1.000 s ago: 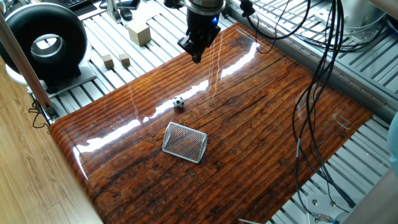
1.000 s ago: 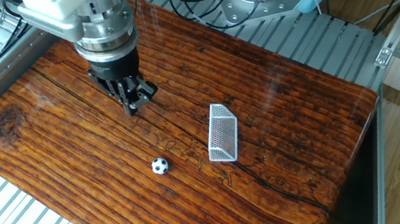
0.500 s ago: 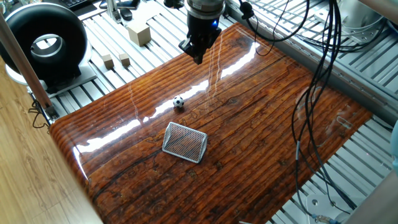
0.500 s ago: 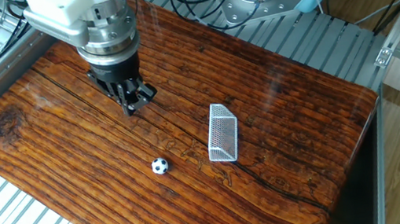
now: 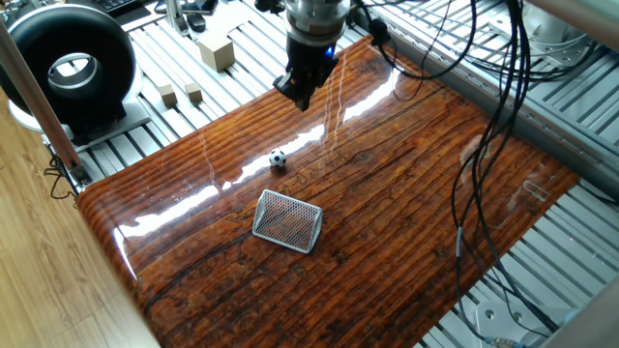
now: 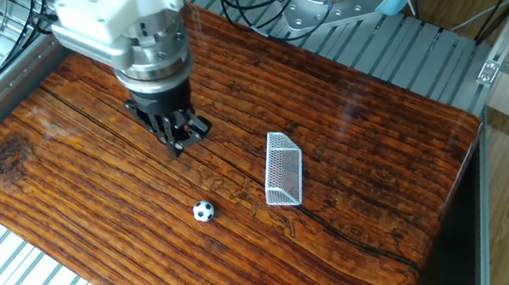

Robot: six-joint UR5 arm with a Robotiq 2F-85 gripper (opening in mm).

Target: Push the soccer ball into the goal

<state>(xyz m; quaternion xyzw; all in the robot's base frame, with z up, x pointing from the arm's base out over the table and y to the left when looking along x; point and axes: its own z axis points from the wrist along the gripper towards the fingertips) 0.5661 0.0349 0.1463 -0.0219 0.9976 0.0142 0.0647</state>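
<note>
gripper (image 6: 180, 141) fingers together | soccer ball (image 6: 203, 211) beside goal (image 6: 282, 168) (apart)

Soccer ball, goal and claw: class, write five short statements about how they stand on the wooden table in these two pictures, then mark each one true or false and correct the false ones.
1. The soccer ball lies inside the goal. False: it rests on the wooden table outside the goal, apart from it.
2. The claw holds nothing. True.
3. The claw is touching the soccer ball. False: it is clearly apart from the ball, which lies alone on the wood.
4. The goal is made of silver-grey wire mesh. True.
5. A large black ring-shaped device stands on the wooden table. False: it stands off the wood, on the slatted metal surface beside it.
</note>
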